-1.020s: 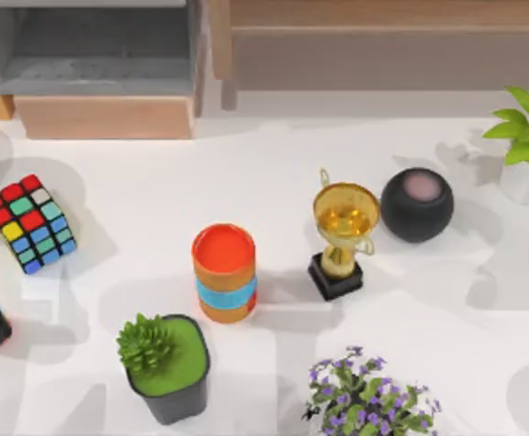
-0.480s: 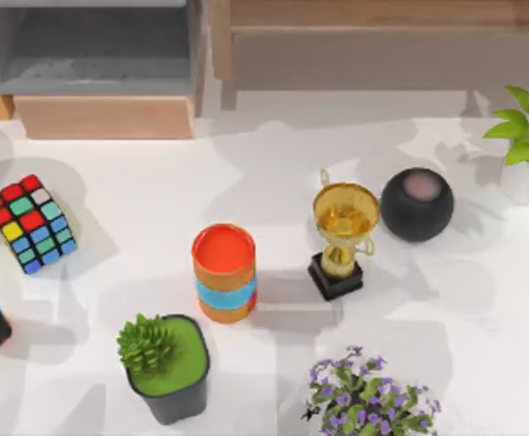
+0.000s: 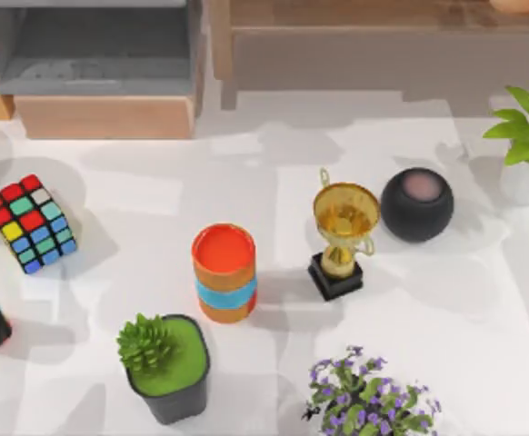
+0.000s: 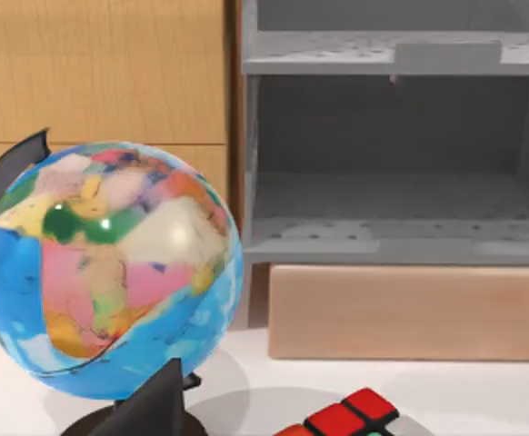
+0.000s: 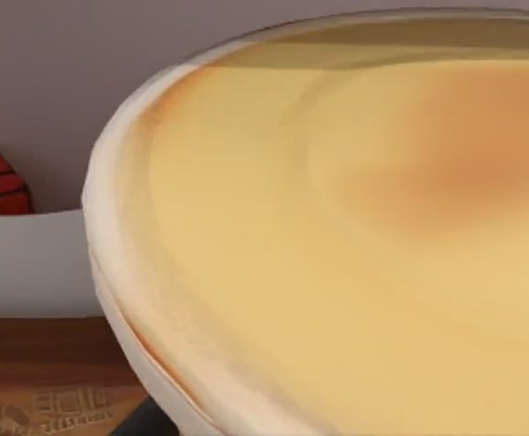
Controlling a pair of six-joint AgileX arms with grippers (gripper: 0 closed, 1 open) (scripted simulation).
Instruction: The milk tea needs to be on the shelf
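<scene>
Locating the milk tea [image 3: 224, 272] by the wooden shelf at the back right, and an orange container standing upright on the white table [image 3: 155, 191], near the middle, red top facing up and light-blue band circling the lower body. Noting the gold trophy [image 3: 344, 238] just to its right, apart from it, with a black sphere [image 3: 416, 204] farther right. Noting a potted succulent [image 3: 164, 359] near the orange container toward the front edge, a purple flowering plant [image 3: 369, 400] to the right of that pot, a leafy green plant [image 3: 528, 136] at the right edge and a colour cube [image 3: 30, 223] at the left. Finding the grey shelf [image 3: 92, 54] at the back left, well apart from the milk tea, resting on a wooden block [image 3: 105, 116]. Facing, in the left wrist view, that shelf beside a multicoloured globe [image 4: 105, 268]. Facing, in the right wrist view, a large pale yellow rounded surface [image 5: 355, 227] at close range. Reporting grip state of both AgileX arms as impossible to tell
</scene>
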